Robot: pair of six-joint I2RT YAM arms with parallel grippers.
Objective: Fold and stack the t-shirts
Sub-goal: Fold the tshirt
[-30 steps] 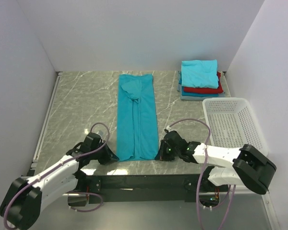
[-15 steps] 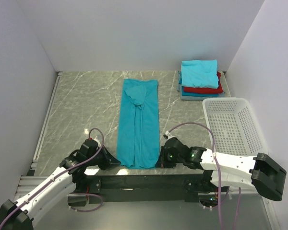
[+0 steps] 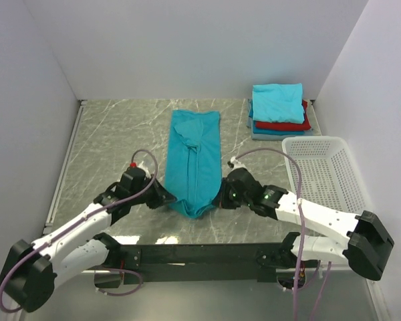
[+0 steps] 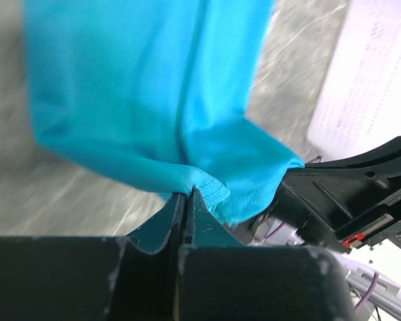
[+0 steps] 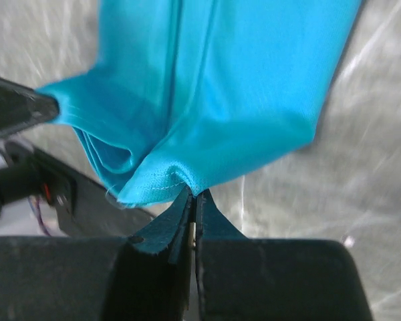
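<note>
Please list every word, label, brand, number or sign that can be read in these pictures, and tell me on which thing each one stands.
None: no view shows any readable text.
The teal t-shirt, the stack of folded t-shirts, the white basket, the left arm and the right arm show no legible print, label or number.

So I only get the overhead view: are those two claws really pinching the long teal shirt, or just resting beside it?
Observer: Pinching. The left wrist view shows the left gripper shut on the stitched hem of the teal t-shirt.
Visitor: And the other claw?
Observer: The same. In its own wrist view, the right gripper is shut on a hem corner too.
Visitor: Just one layer of cloth?
Observer: No, the right wrist view shows several layers bunched together beside the pinch.
</note>
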